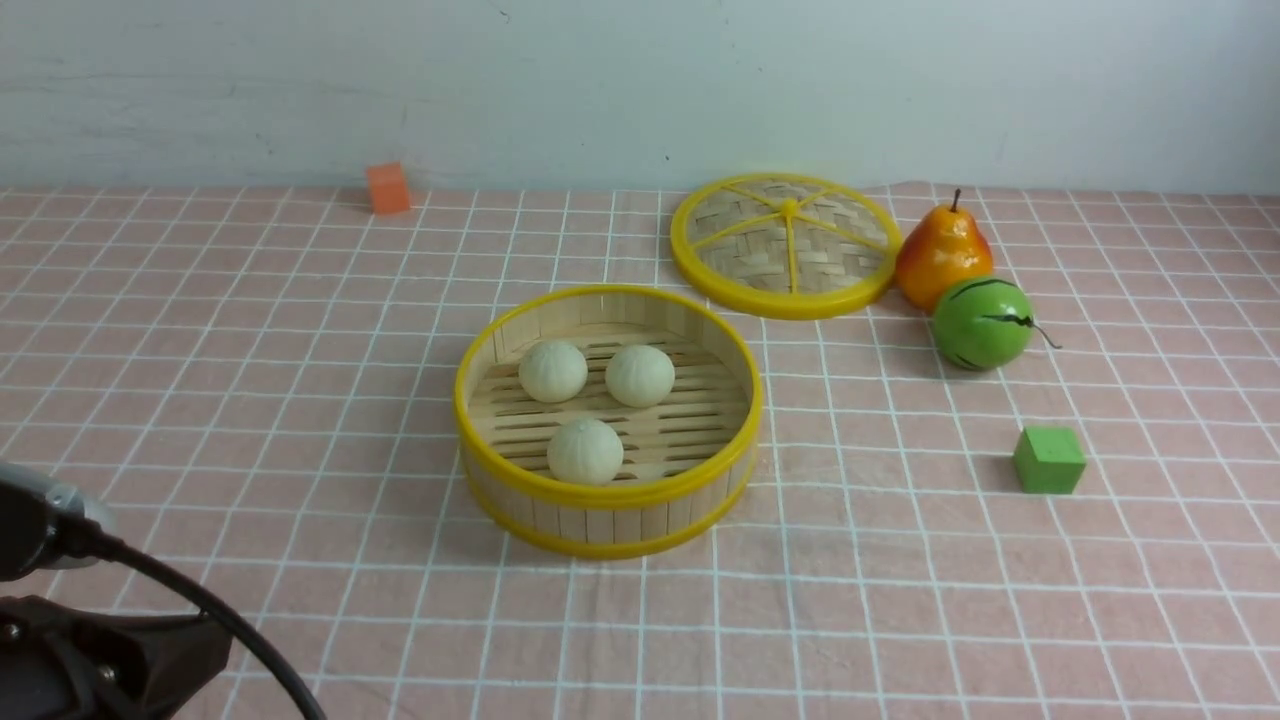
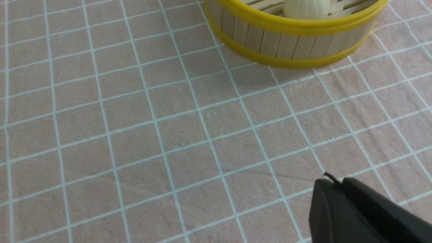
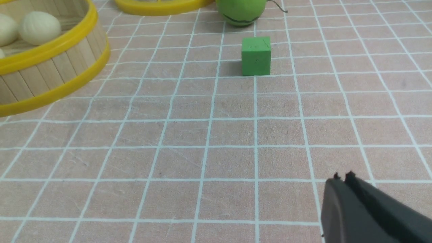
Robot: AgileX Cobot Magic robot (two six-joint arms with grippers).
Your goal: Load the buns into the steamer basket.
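All three buns (image 1: pixel 590 400) already sit inside the steamer basket (image 1: pixel 608 492), two toward its far side and one near the front wall, so the task looks done as far as the pictures tell.

The left tool (image 2: pixel 332 184) hangs well above the bare tabletop (image 2: pixel 135 135), its jaws pressed together and holding nothing; the basket stands ahead of it and well apart. The right tool (image 3: pixel 341 178) is likewise clenched and empty, with the green cube (image 3: pixel 256 56) ahead of it, the green striped fruit (image 3: pixel 241 11) beyond that, and the basket ahead and off toward the left arm's side. In the front view only the left arm's dark body shows in the near corner; the right arm is out of that picture.

What could go wrong from here is mostly a matter of needless motion. If either tool dips as it swings forward, it could strike the basket's wall and push it along the cloth, and the front bun, which lies close to the rim, might roll or hop out. The right tool, moving forward like that, would meet the cube first and could knock it into the fruit. The lid (image 1: pixel 786 243) lies flat beyond the basket, beside the pear (image 1: pixel 942 255); reaching for it across the basket risks brushing the buns. The left arm's cable, if lowered to the tabletop, could also snag the cloth and drag everything on it.
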